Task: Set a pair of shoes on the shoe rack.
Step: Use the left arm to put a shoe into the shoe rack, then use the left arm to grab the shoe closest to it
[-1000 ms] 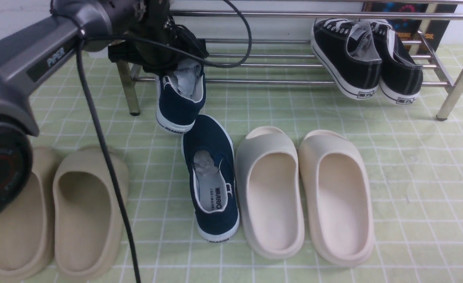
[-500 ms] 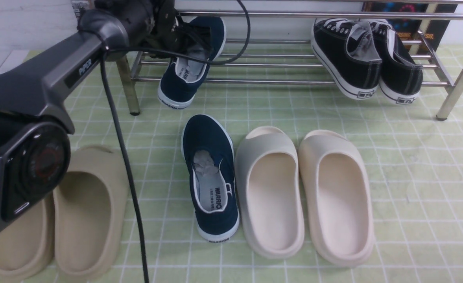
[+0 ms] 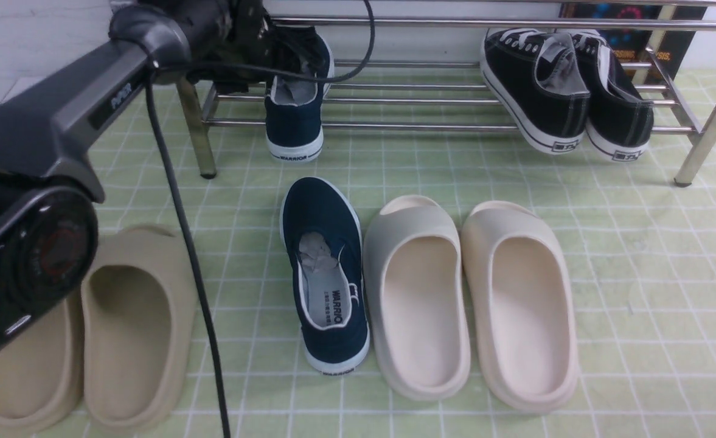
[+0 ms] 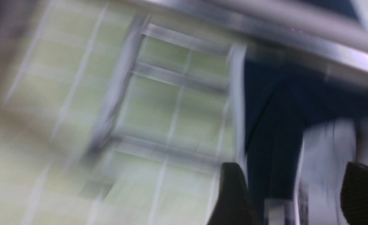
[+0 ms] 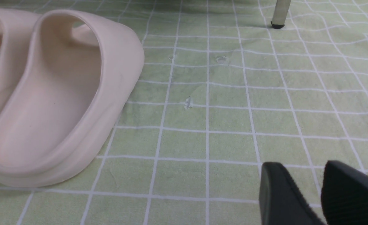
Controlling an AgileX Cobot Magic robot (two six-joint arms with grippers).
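The first navy shoe [image 3: 295,109] lies on the lower bars of the rack [image 3: 455,126], near its left end, toe pointing back and heel hanging past the front bar. The second navy shoe [image 3: 327,274] sits on the table [image 3: 637,274], just beside the cream slides [image 3: 473,298] and with its toe close to the rack.

The left pincer [image 4: 293,175] straddles the first shoe's side wall, 1 finger outside the canvas and 1 over the white lining. The wrist view is too blurred to say whether it is clamped or slack. The right pincer [image 5: 304,165] hovers low over bare table, its fingers slightly parted and holding nothing.

These shoes look light. The canvas upper is soft and will fold under a pinch, though the paper stuffing props up the toe. The rubber sole is the stiff, grippy part. The best hold is probably the collar near the heel or mid-side, 1 finger inside and 1 outside, where the rim is firmest. The shoe will likely hang toe-down or swing from such a grip. The round chrome bars look slick, so an overhanging heel could tip off.
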